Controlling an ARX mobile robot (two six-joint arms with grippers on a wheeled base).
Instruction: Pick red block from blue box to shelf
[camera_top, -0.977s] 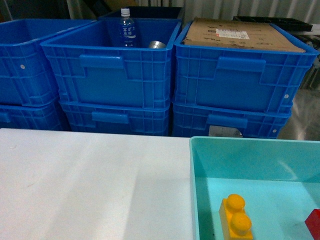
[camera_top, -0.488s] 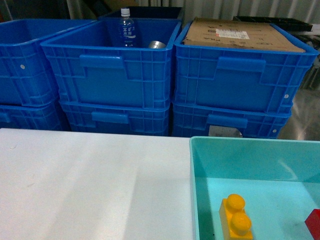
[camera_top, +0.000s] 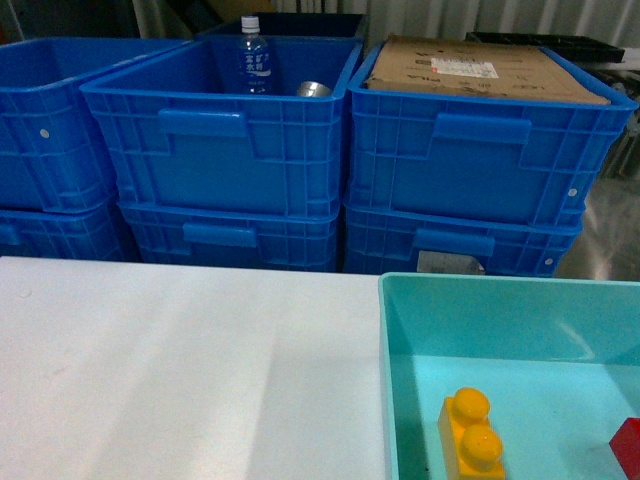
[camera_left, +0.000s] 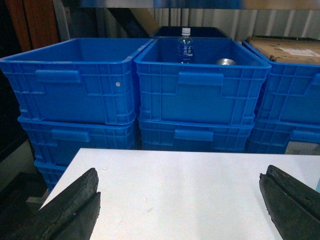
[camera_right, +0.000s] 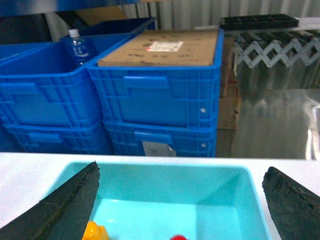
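Two claws spread, red block in the blue box

Two claws stand wide apart at the tips, each holding nothing. The right claw (camera_right: 180, 200) hangs over the blue box (camera_right: 235, 172), its dark fingers (camera_right: 70, 205) framing the tray from either side. The left claw (camera_left: 180, 205) is spread over bare white bench (camera_left: 180, 185), with nothing between its fingers (camera_left: 75, 202).

Inside the blue box lie two toys. The red block (camera_top: 628, 447) sits on the tray floor at the right edge of the head view, partly cut off. A yellow brick (camera_top: 470, 435) with two studs lies to its left, apart from it. The box sits on the bench at its right side.

Beyond the bench stand stacked crates (camera_top: 215, 140). The middle top crate holds a bottle (camera_top: 254, 55), upright, and a metal can (camera_top: 312, 89) beside it. The right top crate (camera_top: 490, 150) is covered by cardboard (camera_top: 480, 68) bearing a white label.

The head view shows no claw at all. The right wrist view shows only slivers of the red block (camera_right: 178, 237) and yellow brick (camera_right: 96, 232) at its bottom edge, but it alone shows shiny metal panels and a zigzag lattice (camera_right: 270, 50) to the right of the crates. Only the left wrist view shows the leftmost crate stack (camera_left: 75, 80) in full, its top crate showing nothing inside.
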